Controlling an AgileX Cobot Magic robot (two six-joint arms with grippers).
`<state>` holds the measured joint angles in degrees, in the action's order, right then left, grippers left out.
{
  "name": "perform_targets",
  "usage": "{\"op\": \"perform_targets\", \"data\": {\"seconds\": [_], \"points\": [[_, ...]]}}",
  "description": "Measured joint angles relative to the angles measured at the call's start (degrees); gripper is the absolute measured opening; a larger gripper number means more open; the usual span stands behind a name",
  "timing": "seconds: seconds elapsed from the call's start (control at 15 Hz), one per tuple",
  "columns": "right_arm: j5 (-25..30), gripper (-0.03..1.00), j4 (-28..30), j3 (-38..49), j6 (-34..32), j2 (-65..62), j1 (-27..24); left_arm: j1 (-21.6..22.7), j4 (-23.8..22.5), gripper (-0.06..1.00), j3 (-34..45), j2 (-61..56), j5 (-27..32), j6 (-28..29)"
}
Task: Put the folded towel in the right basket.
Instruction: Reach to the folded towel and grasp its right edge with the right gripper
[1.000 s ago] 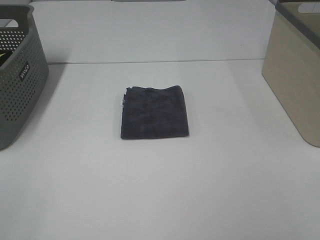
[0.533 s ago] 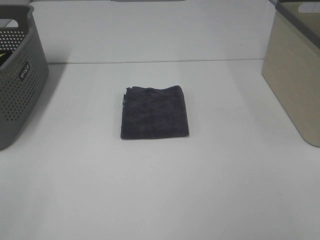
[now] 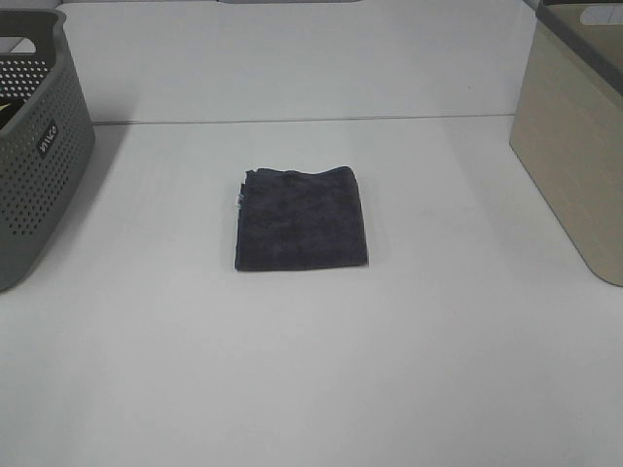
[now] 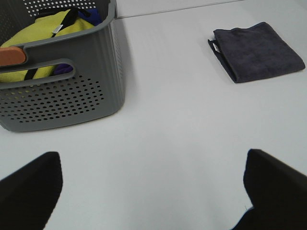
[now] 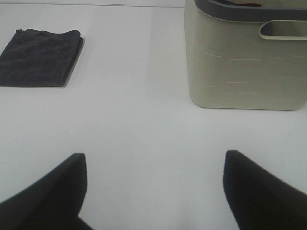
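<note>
A dark grey folded towel point(image 3: 300, 218) lies flat on the middle of the white table. It also shows in the left wrist view point(image 4: 258, 51) and in the right wrist view point(image 5: 41, 57). The beige right basket point(image 3: 574, 136) stands at the right edge, and shows in the right wrist view point(image 5: 247, 57). Neither gripper appears in the high view. My left gripper point(image 4: 151, 184) is open and empty, well short of the towel. My right gripper point(image 5: 153, 187) is open and empty, with the towel and the basket ahead of it.
A grey perforated basket point(image 3: 34, 146) stands at the left edge; in the left wrist view point(image 4: 62, 81) it holds yellow and blue cloths. A seam point(image 3: 292, 120) crosses the table behind the towel.
</note>
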<state>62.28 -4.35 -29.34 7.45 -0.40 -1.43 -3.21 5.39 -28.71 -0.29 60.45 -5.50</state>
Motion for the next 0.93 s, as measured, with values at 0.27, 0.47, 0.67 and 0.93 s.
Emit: {"op": "perform_targets", "data": {"seconds": [0.27, 0.47, 0.67, 0.93], "points": [[0.0, 0.75, 0.0, 0.0, 0.0, 0.0, 0.0, 0.0, 0.0, 0.98, 0.0, 0.0, 0.0, 0.0], [0.0, 0.75, 0.0, 0.0, 0.0, 0.0, 0.0, 0.0, 0.0, 0.98, 0.0, 0.0, 0.0, 0.0], [0.0, 0.75, 0.0, 0.0, 0.0, 0.0, 0.0, 0.0, 0.0, 0.98, 0.0, 0.0, 0.0, 0.0], [0.0, 0.75, 0.0, 0.0, 0.0, 0.0, 0.0, 0.0, 0.0, 0.98, 0.0, 0.0, 0.0, 0.0]]}}
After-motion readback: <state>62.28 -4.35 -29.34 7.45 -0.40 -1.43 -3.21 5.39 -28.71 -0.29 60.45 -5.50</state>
